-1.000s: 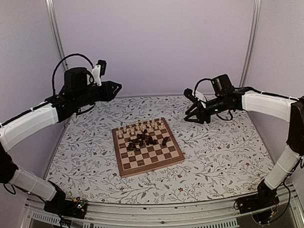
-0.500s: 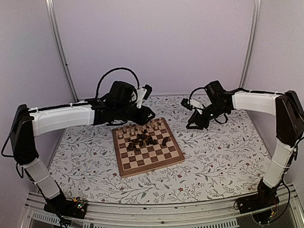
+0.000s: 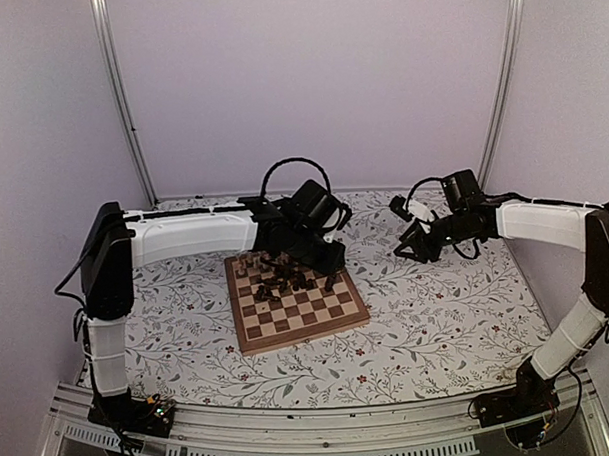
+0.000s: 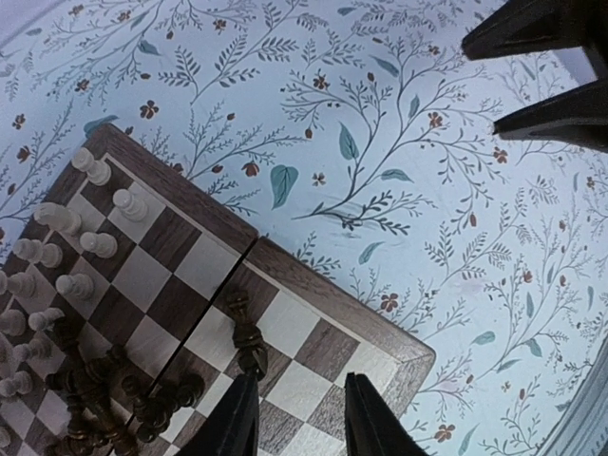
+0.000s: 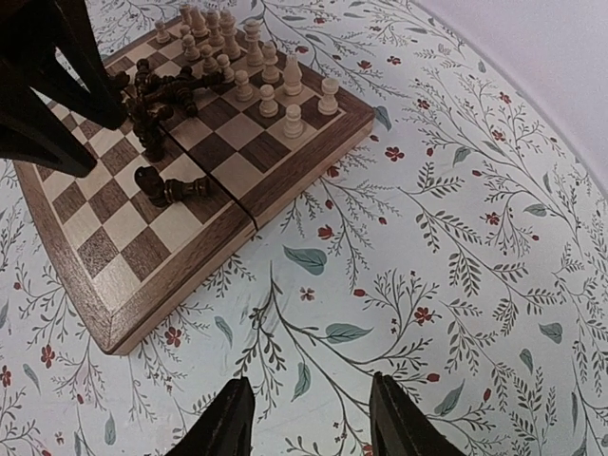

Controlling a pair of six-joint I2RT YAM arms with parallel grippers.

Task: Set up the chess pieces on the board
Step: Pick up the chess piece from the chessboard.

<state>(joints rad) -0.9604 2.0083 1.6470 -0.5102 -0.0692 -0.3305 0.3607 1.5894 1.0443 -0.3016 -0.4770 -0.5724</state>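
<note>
The board (image 3: 298,335) lies at the middle of the table. Pale pieces (image 3: 285,254) stand in rows along its far edge; dark pieces (image 3: 284,281) lie heaped at its centre. My left gripper (image 3: 331,262) hangs open and empty over the board's far right corner. In the left wrist view (image 4: 299,418) one dark piece (image 4: 249,337) lies on its side just beyond the left fingertip (image 4: 237,418), beside the rim (image 4: 318,293). My right gripper (image 3: 403,250) is open and empty over the cloth, right of the board (image 5: 205,255). It also shows in its wrist view (image 5: 309,418).
A floral table cover (image 3: 438,313) lies under everything. Pale walls and two upright posts (image 3: 120,94) enclose the back and sides. The left arm spans the board's far side. The left gripper's dark fingers (image 5: 47,95) show in the right wrist view.
The left arm has swung right and down, from the left side to over the board's far right corner. The right gripper has shifted slightly right and stayed open.
</note>
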